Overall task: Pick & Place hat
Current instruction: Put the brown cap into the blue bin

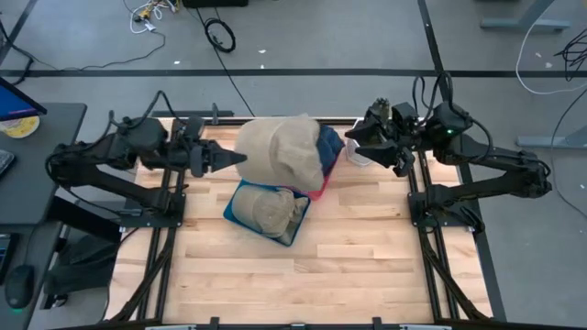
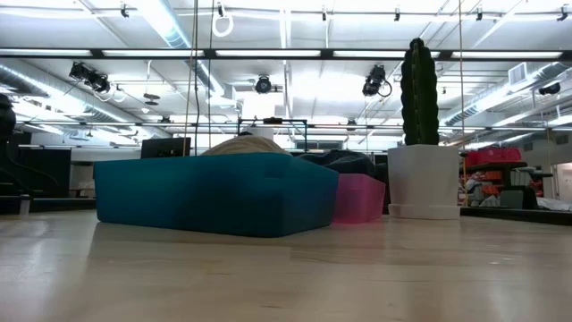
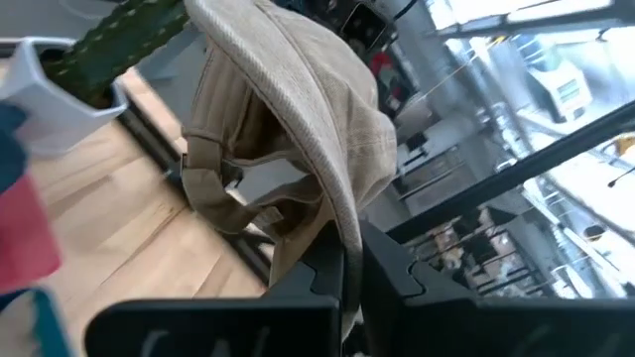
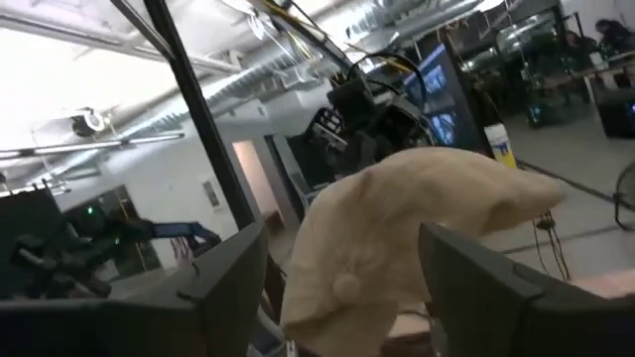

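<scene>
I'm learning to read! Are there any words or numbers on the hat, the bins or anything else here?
None can be read.
Tan hat: no writing shows.
Blue bin and pink bin: plain sides.
White pot: plain.
Bottle in the room in the right wrist view: has a label, too blurred to read.

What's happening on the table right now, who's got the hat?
The left gripper is shut on the brim of a tan hat, holding it up above the pink bin. The right gripper is open and sits just off the hat's far side, not holding it. Another tan hat already lies in the blue bin.
</scene>
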